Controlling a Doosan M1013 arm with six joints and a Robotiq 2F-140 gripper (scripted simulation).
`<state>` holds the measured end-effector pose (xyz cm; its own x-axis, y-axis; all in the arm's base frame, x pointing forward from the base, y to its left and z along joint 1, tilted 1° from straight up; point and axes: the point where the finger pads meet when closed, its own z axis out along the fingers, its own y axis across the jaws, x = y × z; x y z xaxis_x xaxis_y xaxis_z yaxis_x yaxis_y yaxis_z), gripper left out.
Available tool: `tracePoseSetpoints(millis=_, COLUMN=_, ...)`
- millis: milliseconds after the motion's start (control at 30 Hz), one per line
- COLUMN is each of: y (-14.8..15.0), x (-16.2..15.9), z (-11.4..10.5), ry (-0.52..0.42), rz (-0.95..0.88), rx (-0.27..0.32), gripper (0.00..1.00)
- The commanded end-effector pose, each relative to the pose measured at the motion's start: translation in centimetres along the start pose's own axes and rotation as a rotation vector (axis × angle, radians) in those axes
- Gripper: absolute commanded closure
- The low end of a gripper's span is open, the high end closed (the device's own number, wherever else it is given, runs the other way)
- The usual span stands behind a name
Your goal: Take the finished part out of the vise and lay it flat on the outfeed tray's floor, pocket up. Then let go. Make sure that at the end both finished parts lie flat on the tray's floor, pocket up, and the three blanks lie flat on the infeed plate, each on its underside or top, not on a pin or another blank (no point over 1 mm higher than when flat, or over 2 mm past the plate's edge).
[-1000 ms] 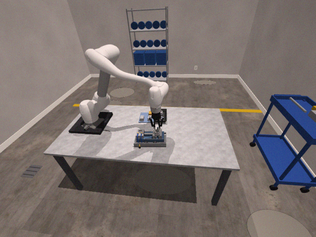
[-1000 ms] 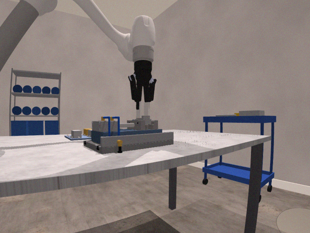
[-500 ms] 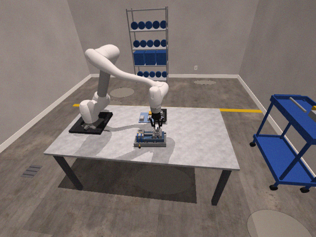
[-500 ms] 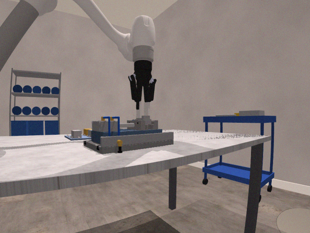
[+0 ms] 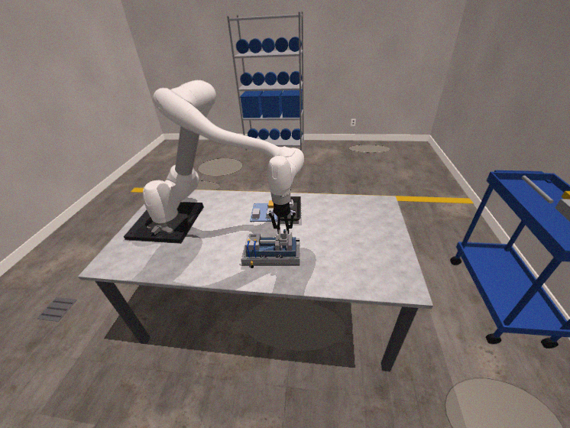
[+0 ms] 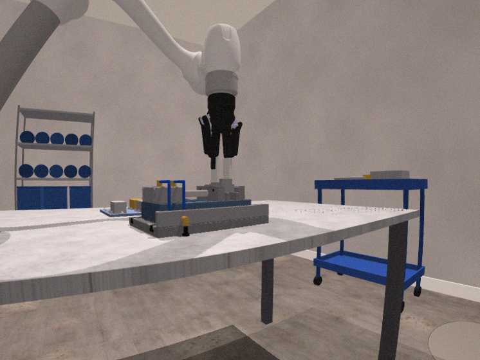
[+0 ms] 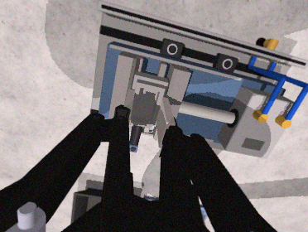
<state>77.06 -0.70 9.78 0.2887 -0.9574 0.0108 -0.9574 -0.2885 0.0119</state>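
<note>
The vise stands on the table in front of the arm; it also shows in the exterior view and the wrist view. The finished part, a small grey block, sits between the vise jaws. My gripper points straight down over the vise and is shut on the part from above. I cannot tell whether the part is clear of the jaws. A dark tray lies just behind the gripper, partly hidden by the arm.
A blue plate with a small grey block lies behind the vise, to the left of the dark tray. Blue tubes with yellow fittings stick up at one end of the vise. A blue cart stands right of the table.
</note>
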Motion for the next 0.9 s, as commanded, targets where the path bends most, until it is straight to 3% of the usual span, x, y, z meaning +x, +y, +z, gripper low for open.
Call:
tracePoseSetpoints(millis=0, y=0.21, x=0.23, z=0.33, ry=0.002, rz=-0.007, rx=-0.002, gripper=1.00)
tracePoseSetpoints(millis=867, y=0.21, x=0.23, z=-0.03, ry=0.002, rz=-0.007, rx=-0.002, gripper=1.00)
